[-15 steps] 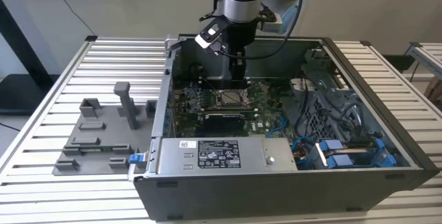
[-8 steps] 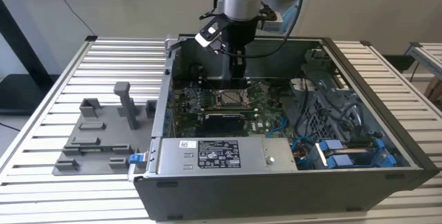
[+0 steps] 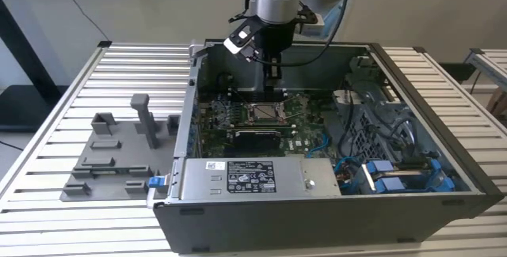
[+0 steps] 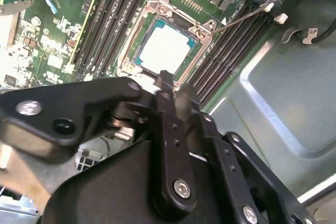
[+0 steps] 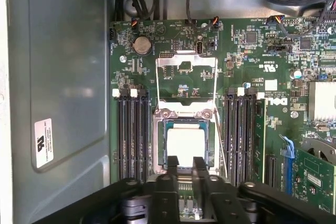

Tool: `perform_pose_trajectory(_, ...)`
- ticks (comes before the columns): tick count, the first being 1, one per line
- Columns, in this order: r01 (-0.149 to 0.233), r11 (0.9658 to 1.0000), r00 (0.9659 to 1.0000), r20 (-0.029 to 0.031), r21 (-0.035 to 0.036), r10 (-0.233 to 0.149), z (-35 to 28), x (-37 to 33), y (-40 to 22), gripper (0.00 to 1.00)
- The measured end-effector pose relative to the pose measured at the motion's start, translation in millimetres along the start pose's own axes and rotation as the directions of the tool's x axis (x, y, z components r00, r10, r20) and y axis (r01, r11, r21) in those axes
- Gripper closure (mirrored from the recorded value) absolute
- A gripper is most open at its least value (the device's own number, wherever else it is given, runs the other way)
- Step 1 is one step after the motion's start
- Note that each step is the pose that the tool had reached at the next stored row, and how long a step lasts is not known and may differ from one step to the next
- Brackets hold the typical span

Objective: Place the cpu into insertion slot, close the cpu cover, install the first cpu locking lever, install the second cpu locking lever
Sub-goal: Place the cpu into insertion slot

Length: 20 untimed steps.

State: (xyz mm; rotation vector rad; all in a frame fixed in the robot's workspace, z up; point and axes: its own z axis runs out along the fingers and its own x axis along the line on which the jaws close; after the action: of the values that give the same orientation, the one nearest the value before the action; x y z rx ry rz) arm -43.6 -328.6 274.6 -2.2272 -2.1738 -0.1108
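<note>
- Arm reaches down into open PC case (image 3: 262, 209) on slatted worktop (image 3: 119, 73). End effector (image 3: 273, 91) hangs just over insertion slot (image 3: 264, 112), approx mid-board.
- cpu (image 5: 185, 148) lies flat inside the slot, metal top up, edges square to the rim. Reads as seated, so step 1 looks done.
- cpu cover (image 5: 186, 59) is flipped open on its hinge, lying away from the slot, which is why the chip top is bare. Not yet closed.
- One locking lever (image 5: 220, 142), a thin rod, slants beside the slot, unlatched. It has to be free for the cover to be up.
- In first wrist view, end effector (image 5: 186, 160) has its fingers drawn together with a sliver of gap and nothing gripped. Tips sit over the cpu's near edge; contact or not, can't tell.
- Hidden: slot's near edge is behind the end effector body in both wrist views. Whether that rod is the 1st or 2nd lever, can't tell.
</note>
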Motion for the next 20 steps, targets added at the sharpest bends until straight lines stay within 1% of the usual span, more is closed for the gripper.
perform_pose_trajectory(2, 0.0, 1.0, 1.0, 0.0, 0.0, 0.0, 0.0, 0.0, 0.0, 0.88)
perform_pose_trajectory(3, 0.0, 1.0, 1.0, -0.0001, 0.0, 0.0, 0.0, 0.0, 0.0, 0.89)
perform_pose_trajectory(7, 0.0, 1.0, 1.0, 0.0001, 0.0004, 0.0, 0.0, -0.3, 1.4, 0.89)
perform_pose_trajectory(12, 0.0, 1.0, 1.0, 0.0001, 0.0041, 0.0, 0.1, -1.2, 6.6, 0.89)
perform_pose_trajectory(18, -0.001, 0.9999, 1.0, 0.0004, 0.0141, 0.001, 0.3, -3.2, 17.7, 0.89)
perform_pose_trajectory(20, -0.001, 0.9999, 1.0, 0.0005, 0.0165, 0.001, 0.4, -3.6, 21.5, 0.89)
